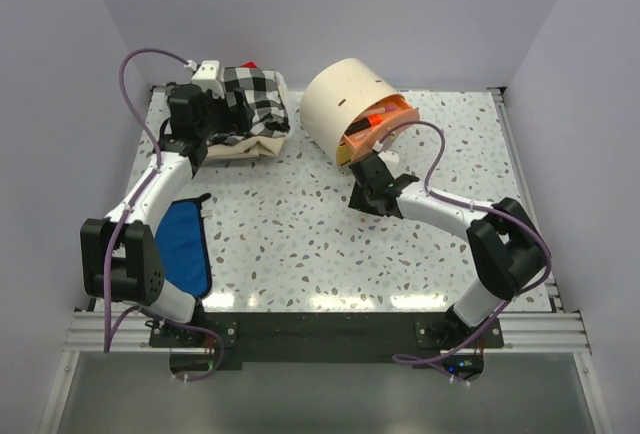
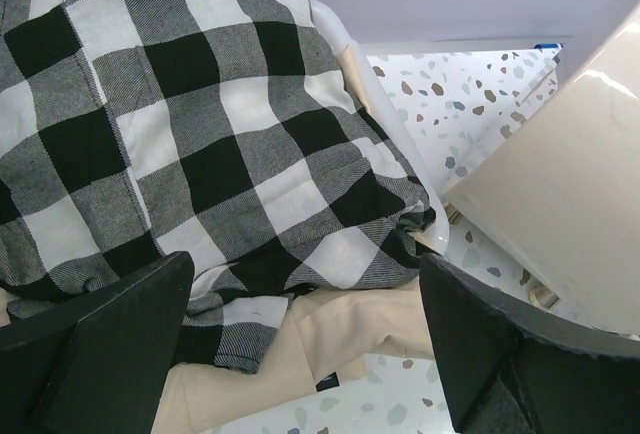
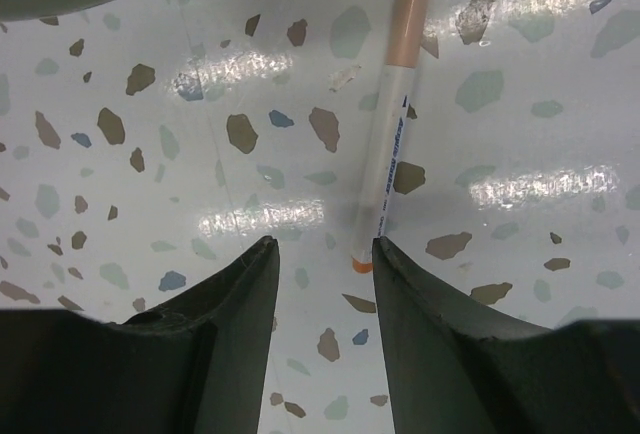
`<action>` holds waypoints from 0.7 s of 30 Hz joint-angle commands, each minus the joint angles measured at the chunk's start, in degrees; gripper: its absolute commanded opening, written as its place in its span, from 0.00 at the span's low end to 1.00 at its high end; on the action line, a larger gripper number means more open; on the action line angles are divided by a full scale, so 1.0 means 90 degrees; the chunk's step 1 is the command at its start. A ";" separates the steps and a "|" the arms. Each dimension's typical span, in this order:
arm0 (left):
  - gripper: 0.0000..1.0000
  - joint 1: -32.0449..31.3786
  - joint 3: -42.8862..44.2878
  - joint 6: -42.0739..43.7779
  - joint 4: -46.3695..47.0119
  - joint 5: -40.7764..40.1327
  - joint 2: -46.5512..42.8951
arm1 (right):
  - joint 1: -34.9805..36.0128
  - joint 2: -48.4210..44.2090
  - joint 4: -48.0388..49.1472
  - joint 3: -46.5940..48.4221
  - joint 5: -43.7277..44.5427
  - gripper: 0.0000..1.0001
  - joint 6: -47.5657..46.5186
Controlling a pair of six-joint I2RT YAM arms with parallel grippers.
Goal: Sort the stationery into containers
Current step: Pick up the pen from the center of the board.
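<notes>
Just ahead of the right jaws, which stand apart and grip nothing, the orange highlighter [image 3: 390, 144] lies on the desk [image 3: 150, 184]; contact is unclear. The left jaws gape wide before the checked cloth [image 2: 200, 134], and the cream cabinet [image 2: 570, 184] is cut off beside them. The desk is speckled and the walls [image 1: 350, 4] lilac.

Left of the cream drum cabinet [image 1: 338, 102], the checked cloth pile [image 1: 255, 94] crowds our left tool [image 2: 300, 349]. In front of the cabinet we have bare tabletop [image 1: 290, 244] to pass over.
</notes>
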 commanded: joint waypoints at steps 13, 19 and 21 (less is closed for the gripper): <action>1.00 -0.0015 -0.0403 -0.0083 0.0338 0.0023 -0.0338 | -0.0006 0.0051 0.1032 -0.0746 0.0803 0.43 0.0378; 1.00 -0.0015 -0.0549 -0.0142 0.0358 0.0072 -0.0445 | -0.0006 0.0198 0.1139 -0.0804 0.0862 0.40 0.0417; 1.00 -0.0015 -0.0569 -0.0161 0.0358 0.0072 -0.0485 | -0.0006 0.0276 0.1091 -0.0843 0.0881 0.36 0.0408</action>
